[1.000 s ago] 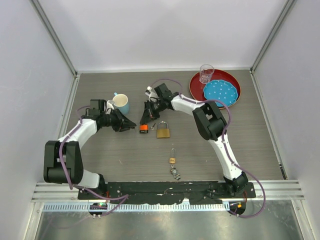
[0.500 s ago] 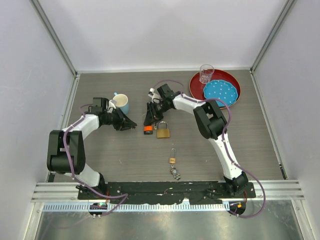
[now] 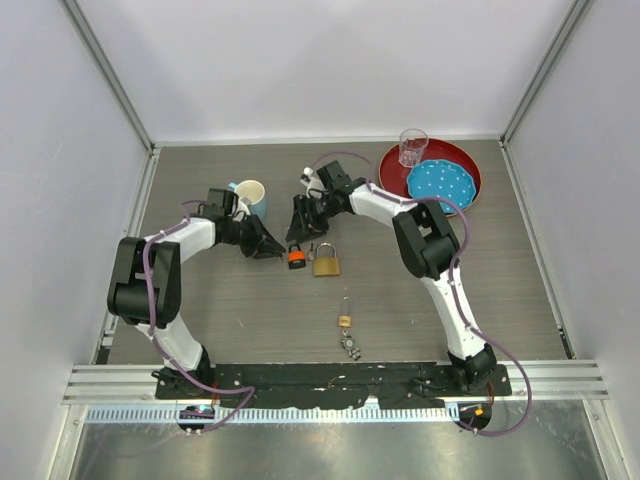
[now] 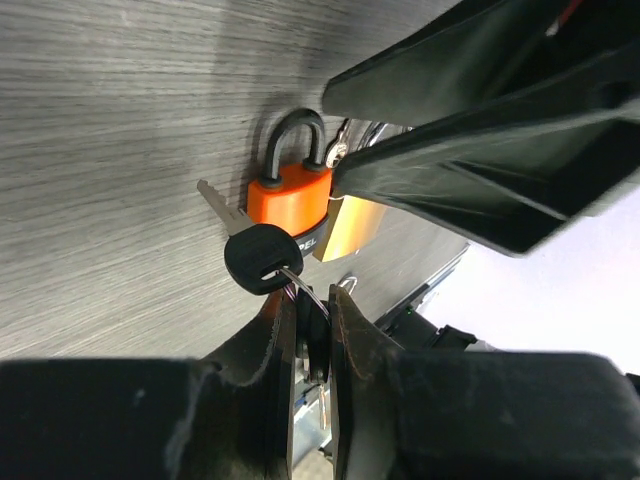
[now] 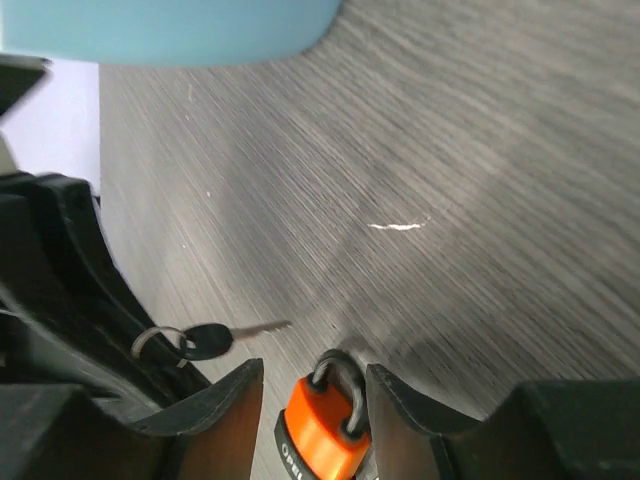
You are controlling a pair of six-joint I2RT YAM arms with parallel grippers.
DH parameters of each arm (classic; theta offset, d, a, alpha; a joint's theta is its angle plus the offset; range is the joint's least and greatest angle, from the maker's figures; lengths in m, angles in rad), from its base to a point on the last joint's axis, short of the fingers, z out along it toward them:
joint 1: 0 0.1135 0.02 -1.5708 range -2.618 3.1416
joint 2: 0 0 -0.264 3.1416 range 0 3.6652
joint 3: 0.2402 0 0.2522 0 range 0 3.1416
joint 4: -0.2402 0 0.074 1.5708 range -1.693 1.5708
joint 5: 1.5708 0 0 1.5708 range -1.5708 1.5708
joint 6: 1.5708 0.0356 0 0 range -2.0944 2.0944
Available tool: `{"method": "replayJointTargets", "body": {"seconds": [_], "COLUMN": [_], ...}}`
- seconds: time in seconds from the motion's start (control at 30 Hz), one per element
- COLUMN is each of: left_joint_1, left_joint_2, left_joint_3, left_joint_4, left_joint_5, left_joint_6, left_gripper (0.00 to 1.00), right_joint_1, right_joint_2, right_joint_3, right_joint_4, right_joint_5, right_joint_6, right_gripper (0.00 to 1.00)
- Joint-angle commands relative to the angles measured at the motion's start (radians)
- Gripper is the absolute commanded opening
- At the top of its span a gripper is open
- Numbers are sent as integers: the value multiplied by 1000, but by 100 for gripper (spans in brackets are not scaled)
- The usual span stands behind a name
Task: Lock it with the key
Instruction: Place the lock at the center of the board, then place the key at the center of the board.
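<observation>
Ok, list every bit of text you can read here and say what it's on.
"PEL": white letters on the black band of the orange padlock, left wrist view; the rest of the word is hidden.
Same band, right wrist view: "OPEL".
Nothing readable on the brass padlock, the small padlock or the key.

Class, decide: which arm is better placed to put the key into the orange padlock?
Left. The left gripper pinches the black-headed key by its ring, its blade beside the orange padlock. The right gripper stands open astride that padlock, holding no key.
</observation>
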Motion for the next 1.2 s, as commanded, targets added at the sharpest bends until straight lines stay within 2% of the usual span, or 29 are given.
{"method": "replayJointTargets", "body": {"seconds": [0.0,0.07,0.17,0.2,0.3,0.43,0.63,0.93,1.17], "left_joint_1": [-17,-19,-23,-25,-26,-28,-28,-28,-51], "left_joint_2": [30,31,28,23,22,13,-36,-147,-271], "left_joint_3": [46,40,35,37,32,37,37,0,-49], "left_joint_4": [2,0,0,-3,-8,-11,-29,-26,-47], "left_joint_5": [-24,-33,-39,-52,-61,-73,-101,-73,-58], "left_joint_6": [12,14,19,23,26,23,17,-14,-24], "left_gripper": [2,5,20,30,44,56,66,67,68], "right_joint_1": [-27,-32,-42,-47,-50,-53,-62,-67,-70], "right_joint_2": [-139,-163,-193,-202,-226,-260,-306,-375,-490], "right_joint_3": [0,-6,-23,-32,-50,-75,-115,-173,-344], "right_joint_4": [70,76,87,88,106,106,106,105,99], "right_joint_5": [20,20,19,14,-1,-3,0,-1,19], "right_joint_6": [43,52,62,69,82,72,66,63,59], "right_gripper": [52,52,53,53,53,54,55,55,55]}}
